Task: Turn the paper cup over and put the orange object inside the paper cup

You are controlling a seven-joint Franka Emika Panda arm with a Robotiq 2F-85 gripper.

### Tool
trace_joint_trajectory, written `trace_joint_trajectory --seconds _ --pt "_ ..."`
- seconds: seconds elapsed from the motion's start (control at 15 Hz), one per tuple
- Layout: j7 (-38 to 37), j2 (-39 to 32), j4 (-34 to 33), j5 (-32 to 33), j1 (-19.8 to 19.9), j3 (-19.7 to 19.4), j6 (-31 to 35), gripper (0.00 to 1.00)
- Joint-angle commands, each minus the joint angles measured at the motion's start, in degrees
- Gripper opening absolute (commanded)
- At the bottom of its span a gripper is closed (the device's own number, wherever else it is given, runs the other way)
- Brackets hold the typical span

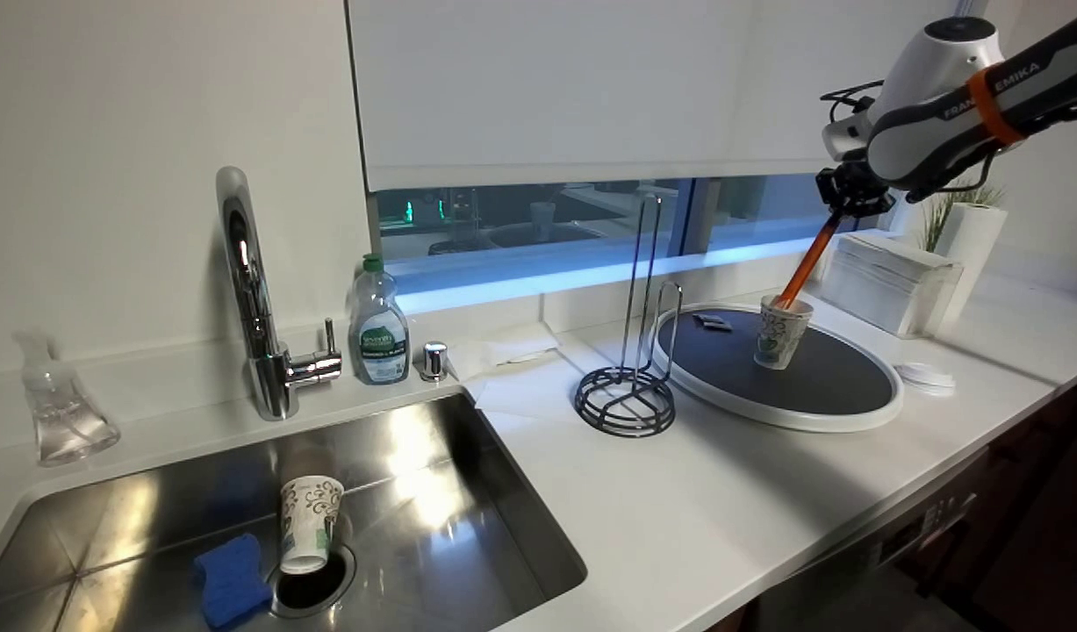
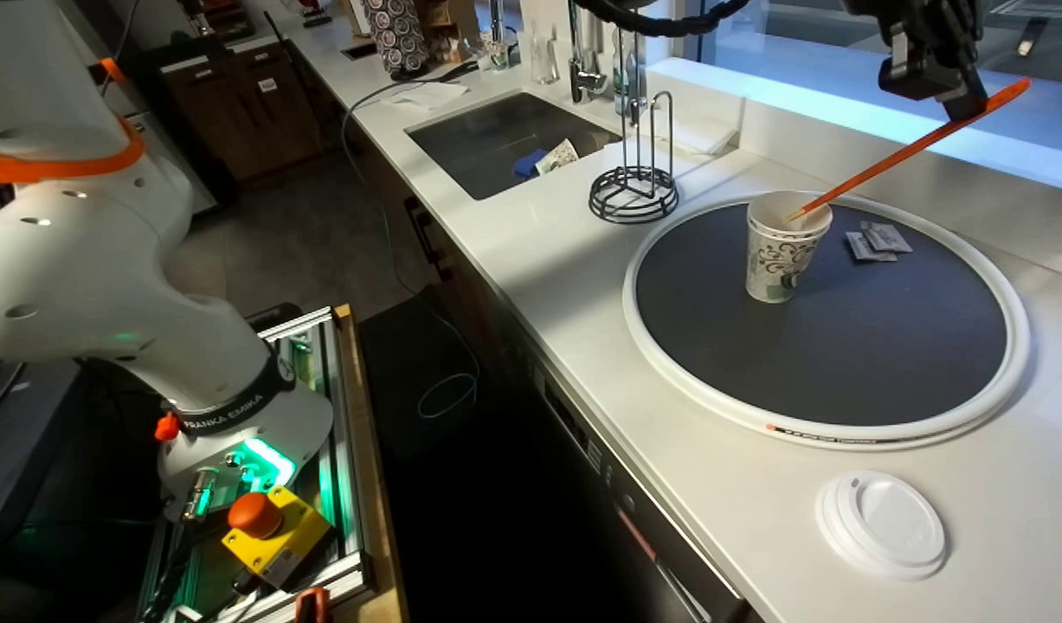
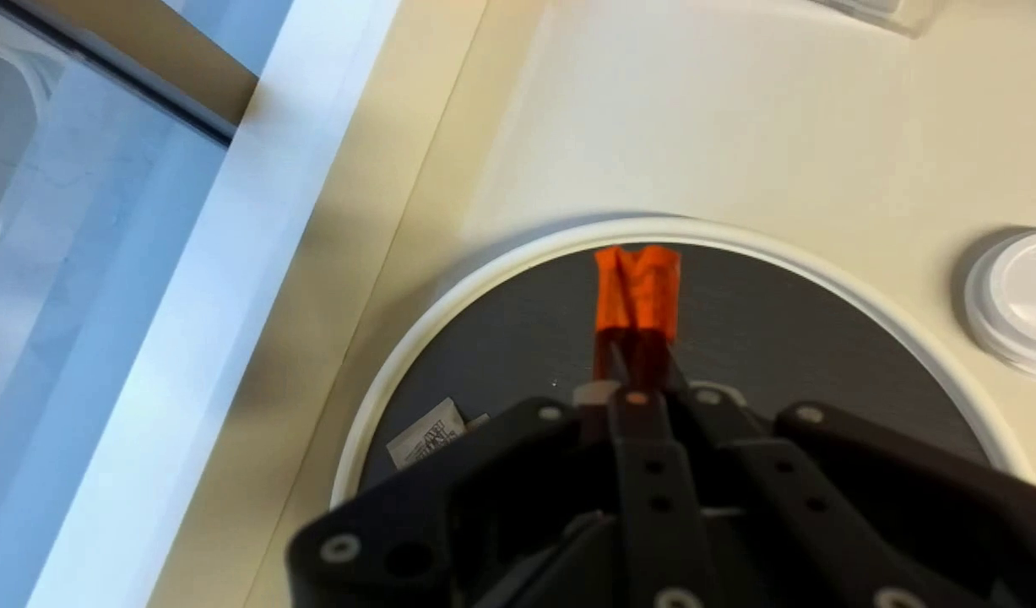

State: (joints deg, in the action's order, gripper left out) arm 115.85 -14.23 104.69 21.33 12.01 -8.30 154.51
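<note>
- The hand (image 2: 968,108) is closed tight on the orange object (image 2: 903,158), its fingers pinching it near the upper end; a short length sticks out past them.
- The orange object slants down, its lower tip in the mouth of the paper cup (image 2: 775,270); I cannot tell whether it touches the inside.
- In both exterior views the paper cup stands upright, mouth up, on the round dark tray (image 2: 885,355).
- Two small packets (image 2: 887,238) lie on the tray near the paper cup.
- White lids (image 2: 894,523) rest on the surface (image 2: 574,294) just beside the tray, and a wire stand (image 2: 636,205) on its opposite side.
- In an exterior view, another patterned cup (image 1: 310,518) lies on its side in the sink (image 1: 441,562) near a blue sponge (image 1: 231,579).
</note>
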Motion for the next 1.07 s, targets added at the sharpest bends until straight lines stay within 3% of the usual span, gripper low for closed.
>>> trace_joint_trajectory --seconds 0.0,0.27,0.33,0.4,1.0 --pt "-5.07 1.09 2.97 7.08 -2.42 -1.94 3.26 0.0" --pt "-10.06 1.12 3.85 12.98 -3.94 -2.76 4.22 0.0" --pt "-11.5 1.14 3.99 13.94 -4.18 -2.81 4.36 0.06" --pt "-12.45 1.17 4.13 14.8 -4.22 -2.71 4.43 0.27" --pt "-17.05 1.95 4.13 15.29 -3.92 -1.2 3.13 0.92"
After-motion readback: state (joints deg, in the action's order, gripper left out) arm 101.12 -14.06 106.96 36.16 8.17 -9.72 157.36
